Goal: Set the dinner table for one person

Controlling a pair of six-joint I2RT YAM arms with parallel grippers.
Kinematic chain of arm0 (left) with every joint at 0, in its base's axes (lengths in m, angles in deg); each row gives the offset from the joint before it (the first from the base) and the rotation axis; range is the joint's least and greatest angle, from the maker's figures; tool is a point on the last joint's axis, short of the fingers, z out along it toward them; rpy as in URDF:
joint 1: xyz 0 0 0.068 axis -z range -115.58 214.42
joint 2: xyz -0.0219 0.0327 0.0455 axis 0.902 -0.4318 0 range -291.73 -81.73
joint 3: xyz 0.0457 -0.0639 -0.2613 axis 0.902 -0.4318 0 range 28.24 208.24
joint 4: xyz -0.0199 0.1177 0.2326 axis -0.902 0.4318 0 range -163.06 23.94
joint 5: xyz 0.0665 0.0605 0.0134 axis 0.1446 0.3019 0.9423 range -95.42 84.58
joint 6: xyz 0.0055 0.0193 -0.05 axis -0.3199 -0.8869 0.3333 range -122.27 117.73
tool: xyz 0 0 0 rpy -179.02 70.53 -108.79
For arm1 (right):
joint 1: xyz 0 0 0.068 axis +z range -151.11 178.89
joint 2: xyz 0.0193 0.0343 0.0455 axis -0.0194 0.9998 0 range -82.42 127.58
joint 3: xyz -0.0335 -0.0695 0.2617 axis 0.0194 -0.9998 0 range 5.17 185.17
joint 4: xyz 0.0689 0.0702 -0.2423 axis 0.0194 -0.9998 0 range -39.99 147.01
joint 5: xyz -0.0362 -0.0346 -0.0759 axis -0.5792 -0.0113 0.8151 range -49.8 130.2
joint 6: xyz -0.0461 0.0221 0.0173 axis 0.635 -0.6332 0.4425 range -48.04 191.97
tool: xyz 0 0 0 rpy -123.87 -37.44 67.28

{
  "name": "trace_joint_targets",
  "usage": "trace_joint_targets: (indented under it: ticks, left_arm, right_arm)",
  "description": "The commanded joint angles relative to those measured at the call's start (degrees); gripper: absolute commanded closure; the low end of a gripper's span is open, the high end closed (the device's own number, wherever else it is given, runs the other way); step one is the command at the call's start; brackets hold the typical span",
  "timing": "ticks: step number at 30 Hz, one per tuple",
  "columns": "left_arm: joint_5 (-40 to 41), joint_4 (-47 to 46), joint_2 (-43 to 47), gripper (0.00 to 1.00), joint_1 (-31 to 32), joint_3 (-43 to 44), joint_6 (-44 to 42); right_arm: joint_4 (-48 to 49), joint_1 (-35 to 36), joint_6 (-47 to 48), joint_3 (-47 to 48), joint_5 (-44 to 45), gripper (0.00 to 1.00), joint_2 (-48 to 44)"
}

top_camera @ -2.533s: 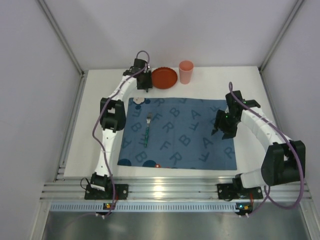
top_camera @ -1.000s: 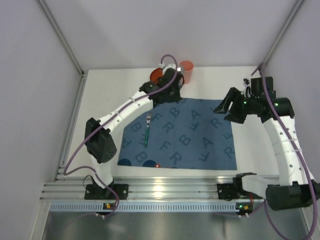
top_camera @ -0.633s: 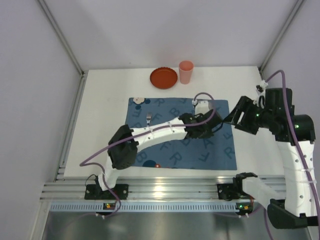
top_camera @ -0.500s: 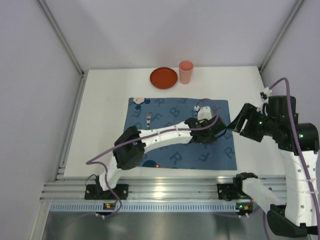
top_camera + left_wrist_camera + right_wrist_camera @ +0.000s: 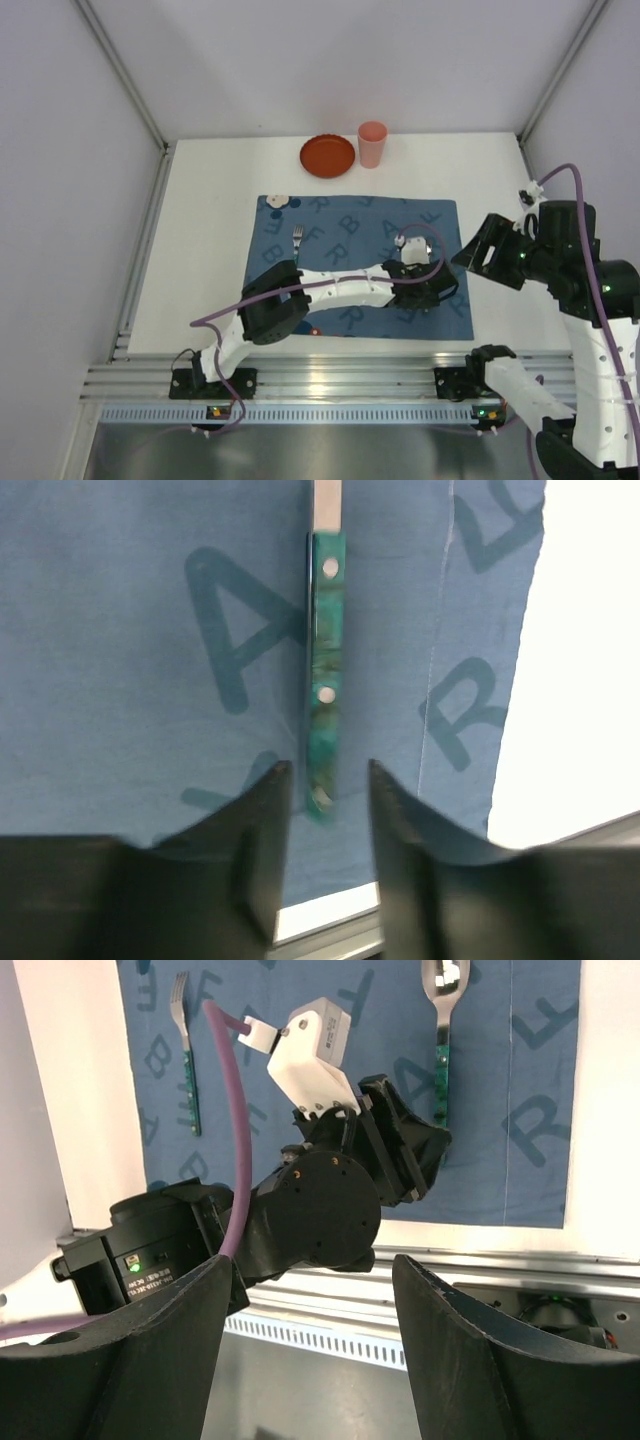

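Observation:
A spoon with a green handle (image 5: 325, 680) lies on the blue letter-printed mat (image 5: 340, 225) near its right edge; it also shows in the right wrist view (image 5: 441, 1030). My left gripper (image 5: 328, 780) is open, low over the mat, its jaws either side of the handle's end without touching it. It sits at the mat's near right in the top view (image 5: 425, 295). My right gripper (image 5: 315, 1270) is open and empty, raised high at the right (image 5: 478, 252). A green-handled fork (image 5: 296, 240) lies on the mat's left part. The white dinner table (image 5: 200, 230) carries everything.
A red plate (image 5: 328, 156) and a pink cup (image 5: 372, 144) stand at the table's back edge. The left arm stretches across the near half of the mat. An aluminium rail (image 5: 330, 382) runs along the near edge. Grey walls enclose the table.
My left arm has swung from the plate at the back across the mat to the spoon at the near right. My right arm has lifted up and drawn back to the right.

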Motion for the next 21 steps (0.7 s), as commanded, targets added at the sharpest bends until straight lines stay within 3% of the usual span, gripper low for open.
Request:
trace_joint_targets:
  ticks: [1, 5, 9, 12, 16, 21]
  left_arm:
    - [-0.43, -3.67, 2.10, 0.52, -0.14, 2.60, -1.61]
    - [2.29, -2.00, 8.85, 0.39, -0.57, 2.35, -4.51]
    - [3.17, 1.06, 16.95, 0.35, -4.08, -2.74, -6.27]
    - [3.35, 2.57, 23.63, 0.35, -11.36, -8.54, -9.43]
    - [-4.89, -5.40, 30.14, 0.36, -30.07, -18.11, -16.09]
    - [-14.74, -9.90, 23.84, 0.38, -48.26, -12.44, -22.53]
  right_arm:
    - [-6.69, 0.90, 0.56, 3.42, 1.10, 0.33, 1.06]
    - [-5.81, 0.90, 0.65, 5.18, 1.80, 0.34, 2.29]
    - [-3.97, 0.73, 0.56, 6.59, 2.85, 0.34, 3.61]
    - [-1.42, 0.73, 0.04, 6.33, 3.29, 0.34, 4.75]
    - [3.06, 0.73, -1.54, 4.05, 3.29, 0.33, 6.94]
    - [7.01, 0.38, -3.74, 2.38, 4.43, 0.33, 11.33]
